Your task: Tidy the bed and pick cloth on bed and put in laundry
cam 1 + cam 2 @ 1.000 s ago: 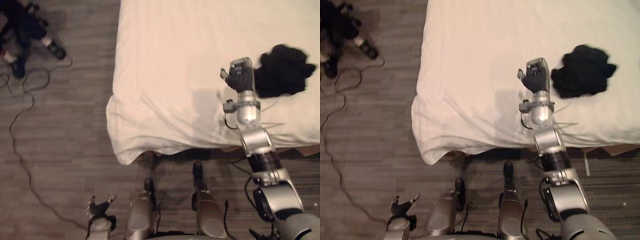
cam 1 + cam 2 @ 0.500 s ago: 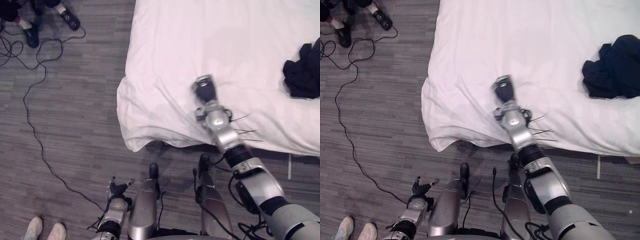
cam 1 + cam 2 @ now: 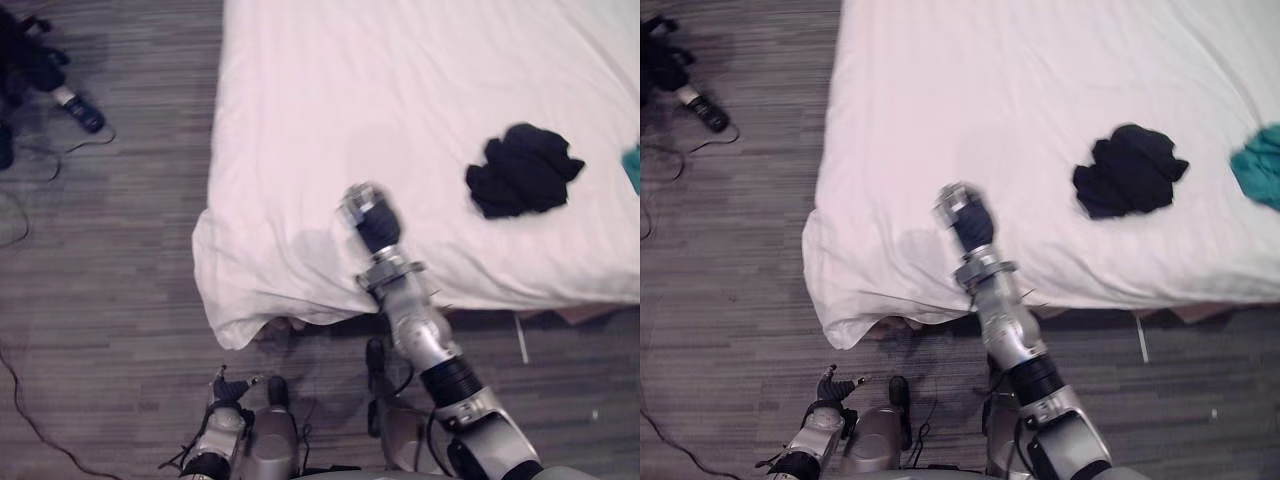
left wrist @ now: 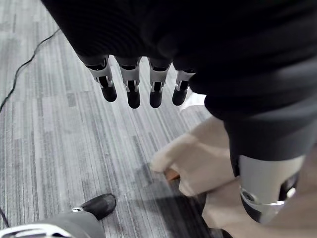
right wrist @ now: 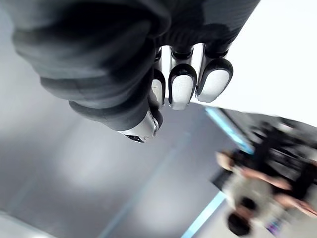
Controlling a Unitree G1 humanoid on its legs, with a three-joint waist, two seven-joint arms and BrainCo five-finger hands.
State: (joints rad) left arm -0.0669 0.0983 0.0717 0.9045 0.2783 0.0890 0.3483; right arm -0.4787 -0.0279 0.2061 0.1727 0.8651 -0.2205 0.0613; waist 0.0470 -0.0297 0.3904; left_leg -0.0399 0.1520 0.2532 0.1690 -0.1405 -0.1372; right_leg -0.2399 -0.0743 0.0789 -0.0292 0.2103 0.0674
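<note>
A crumpled black cloth [image 3: 523, 182] lies on the white bed [image 3: 400, 80], towards its near right part. A teal cloth [image 3: 1258, 163] lies on the bed to the right of the black one. My right hand [image 3: 365, 215] is raised over the near edge of the bed, well to the left of the black cloth and apart from it. In the right wrist view its fingers [image 5: 182, 89] are curled in with nothing in them. My left hand [image 3: 225, 393] hangs low over the floor, and its fingers [image 4: 130, 84] are straight and hold nothing.
The sheet's near left corner [image 3: 235, 320] droops over the bed's edge towards the grey plank floor [image 3: 100, 300]. A person's feet in dark shoes [image 3: 78, 108] stand on the floor at the far left.
The camera has shifted. My right hand has moved left, away from the black cloth it was next to, towards the bed's near left corner. The teal cloth has come into view.
</note>
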